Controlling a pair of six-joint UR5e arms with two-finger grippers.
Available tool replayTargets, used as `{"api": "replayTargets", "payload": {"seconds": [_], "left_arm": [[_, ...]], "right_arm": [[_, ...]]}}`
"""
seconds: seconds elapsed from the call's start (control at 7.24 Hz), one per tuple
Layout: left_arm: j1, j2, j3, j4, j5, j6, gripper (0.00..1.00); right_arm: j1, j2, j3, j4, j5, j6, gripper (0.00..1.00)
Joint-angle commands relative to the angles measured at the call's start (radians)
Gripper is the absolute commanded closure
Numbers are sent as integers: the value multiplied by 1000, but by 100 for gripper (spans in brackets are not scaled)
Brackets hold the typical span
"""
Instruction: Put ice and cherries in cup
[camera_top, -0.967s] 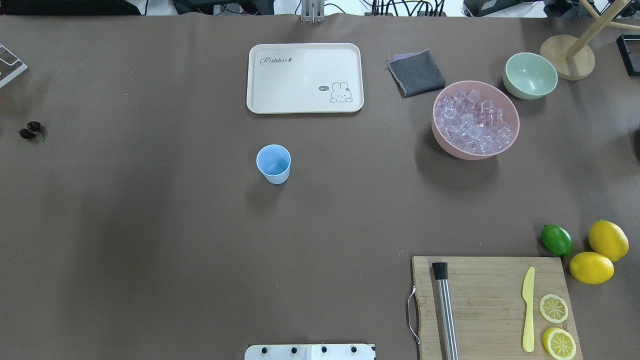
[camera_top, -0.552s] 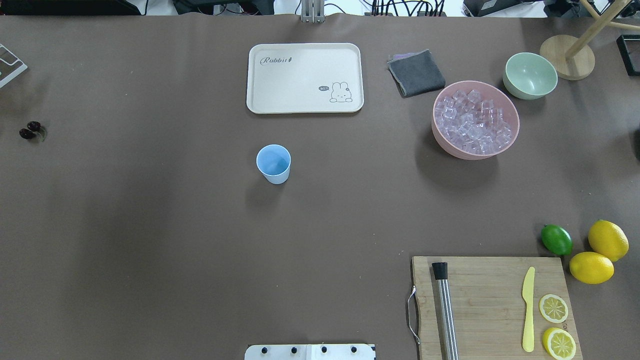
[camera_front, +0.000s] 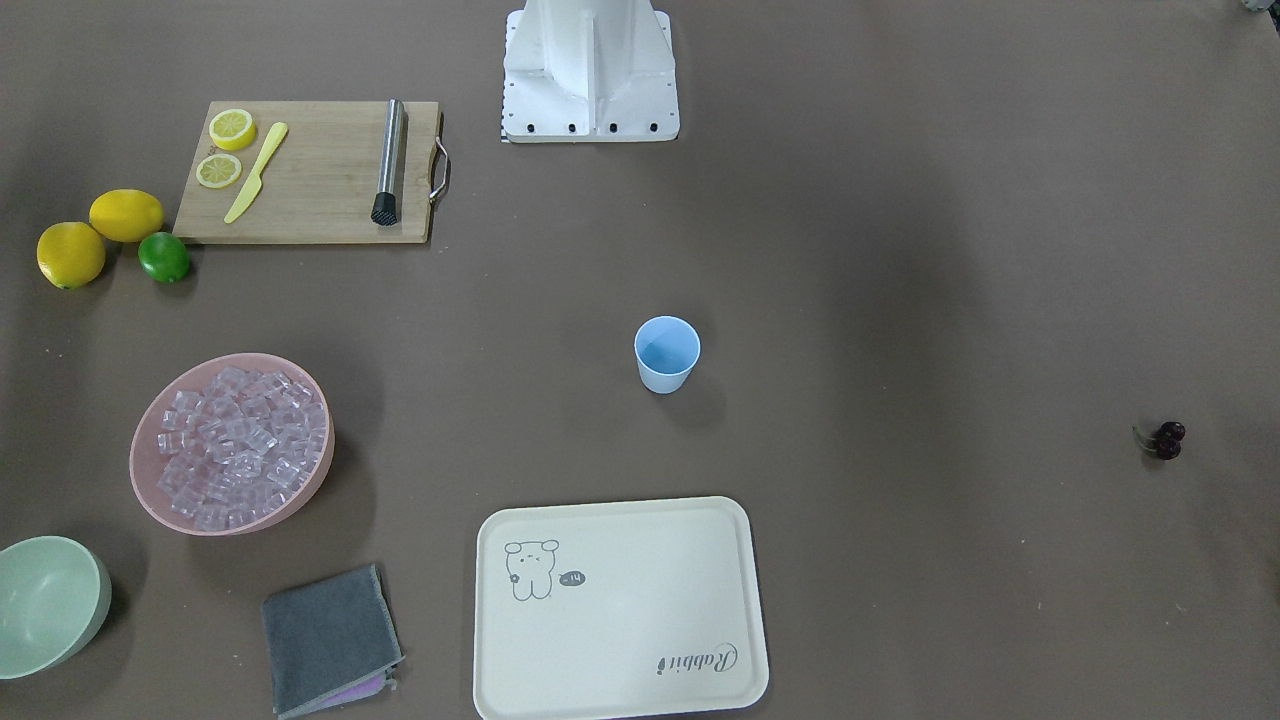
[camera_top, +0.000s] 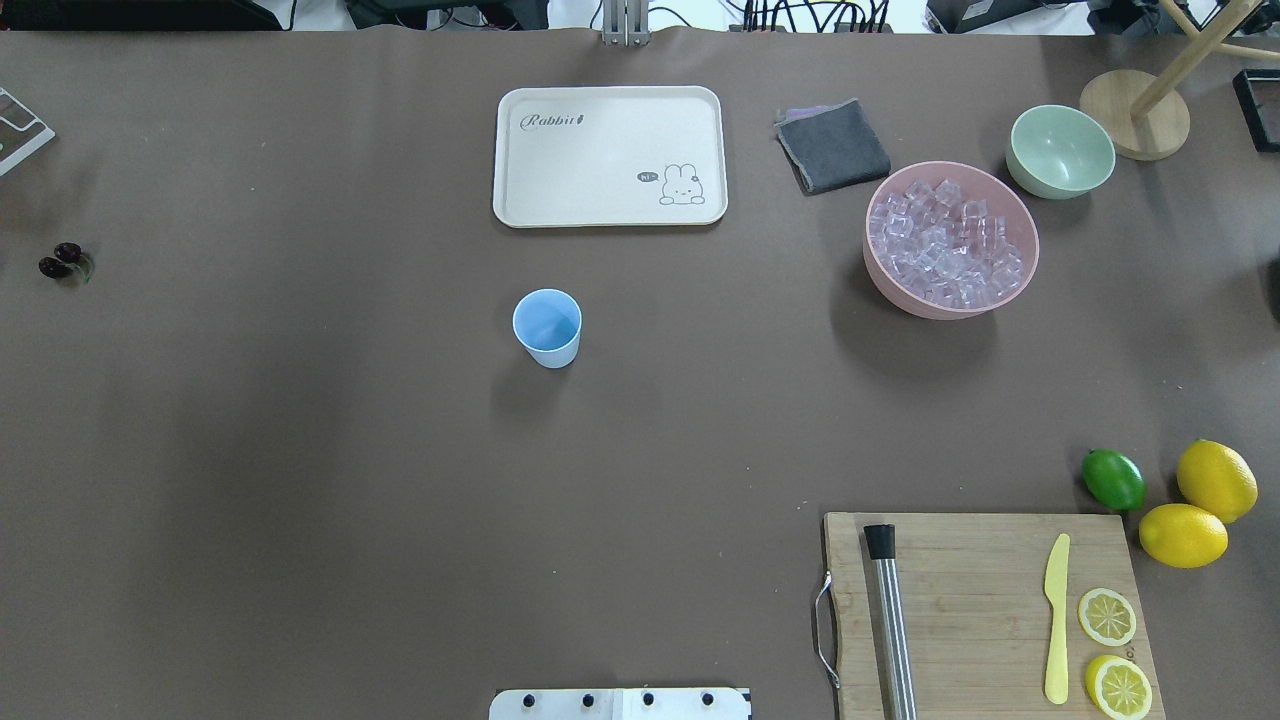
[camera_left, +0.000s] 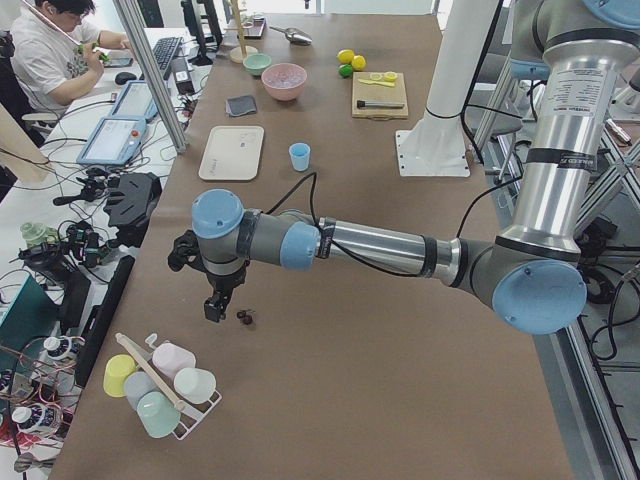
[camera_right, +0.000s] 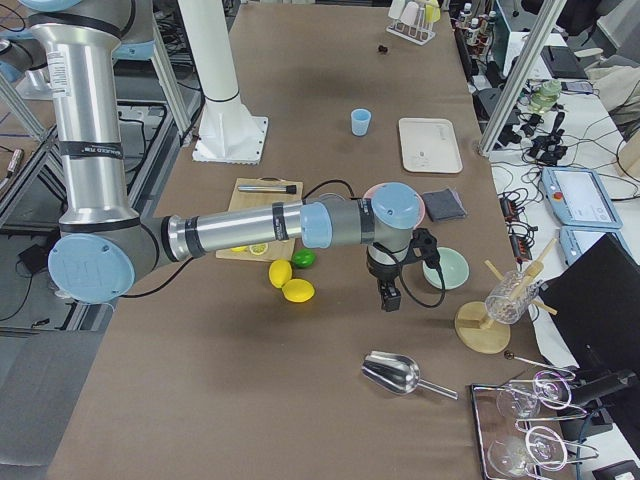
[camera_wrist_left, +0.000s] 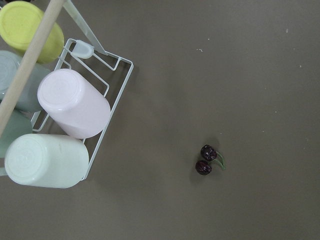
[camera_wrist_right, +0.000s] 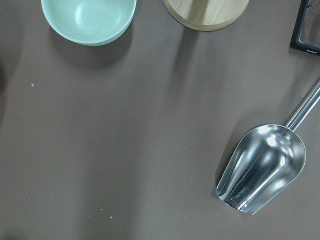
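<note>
The light-blue cup (camera_top: 547, 327) stands upright and empty near the table's middle; it also shows in the front-facing view (camera_front: 667, 353). The ice (camera_top: 948, 244) fills the pink bowl (camera_top: 900, 296) at the right. The cherries (camera_top: 62, 260) lie at the far left and show in the left wrist view (camera_wrist_left: 207, 160). My left gripper (camera_left: 218, 305) hangs high above the table beside the cherries (camera_left: 243, 318); I cannot tell if it is open. My right gripper (camera_right: 390, 297) hangs over the table near the green bowl (camera_right: 445, 268); I cannot tell its state.
A cream tray (camera_top: 610, 155), a grey cloth (camera_top: 833, 146) and a green bowl (camera_top: 1060, 151) lie at the back. A cutting board (camera_top: 985, 610) with muddler, knife and lemon slices, a lime (camera_top: 1113, 479) and lemons sit front right. A metal scoop (camera_wrist_right: 262, 167) and a cup rack (camera_wrist_left: 112, 107) lie at the table's ends.
</note>
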Motion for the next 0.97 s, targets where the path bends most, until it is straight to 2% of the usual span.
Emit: {"api": "replayTargets", "payload": {"seconds": [0.0, 0.14, 0.28, 0.41, 0.55, 0.69, 0.83], "left_arm": [[3, -3, -11, 8, 1, 1, 2], [3, 7, -13, 3, 1, 5, 2], [3, 9, -11, -2, 1, 7, 2], [3, 8, -7, -2, 1, 10, 2], [3, 9, -11, -2, 1, 11, 2], [3, 9, -8, -2, 1, 13, 2], [3, 9, -5, -3, 1, 13, 2]], "right_arm": [[0, 56, 31, 0, 9, 34, 1], [-26, 119, 32, 1, 54, 128, 2], [-124, 194, 49, 1, 54, 193, 2], [-207, 286, 46, 1, 52, 332, 2], [-300, 355, 45, 3, 16, 462, 2], [-369, 377, 43, 1, -59, 497, 2], [-408, 382, 10, 15, -78, 497, 2]]}}
